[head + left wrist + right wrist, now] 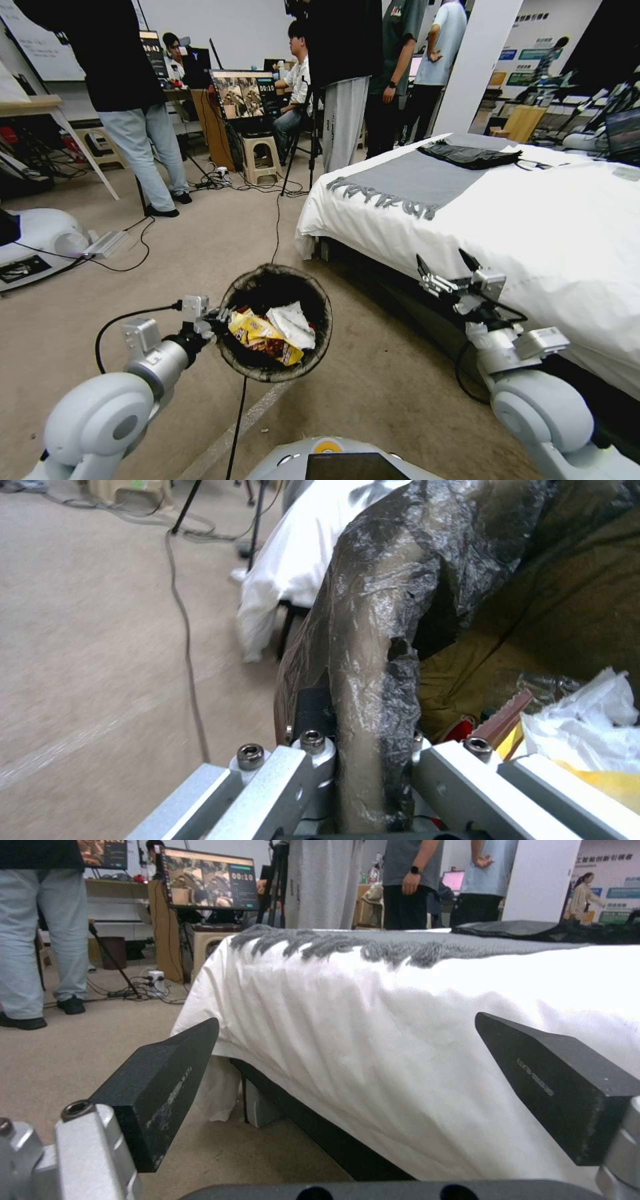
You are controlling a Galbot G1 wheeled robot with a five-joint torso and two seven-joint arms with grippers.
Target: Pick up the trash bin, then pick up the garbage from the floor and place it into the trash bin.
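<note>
1. Left pincer [217, 315] is clamped on the near rim of the trash bin [320, 333], one jaw inside the rim and one outside. The bin hangs off the floor, straight ahead of that pincer. The left wrist view shows the dark bag liner [373, 645] pinched between the metal jaws.
2. Pick-up of the bin: done, as far as the frames show.
3. Garbage already in the bin, just past the left pincer tips: yellow snack wrapper [257, 337], white tissue [293, 323]. From the left wrist, a bit of red and a brown serrated wrapper edge beside the tissue [580, 720].
4. Right pincer [448, 267] is spread wide and empty, held off to the side near the bed [547, 227]. In its wrist view the bed's white sheet [400, 1040] fills the gap ahead of the black pads [167, 1080].
5. No litter visible on the carpet around either pincer. Judgement: task is late-stage or finished, but floor beyond the frame can't be checked.
6. Writing: the monitor [243, 93] far ahead of the pincers shows a timer reading "00:10". The snack wrapper has print on it, unreadable. Faint lettering on the right pincer pads, too small to read. Wall posters far ahead, illegible.
</note>
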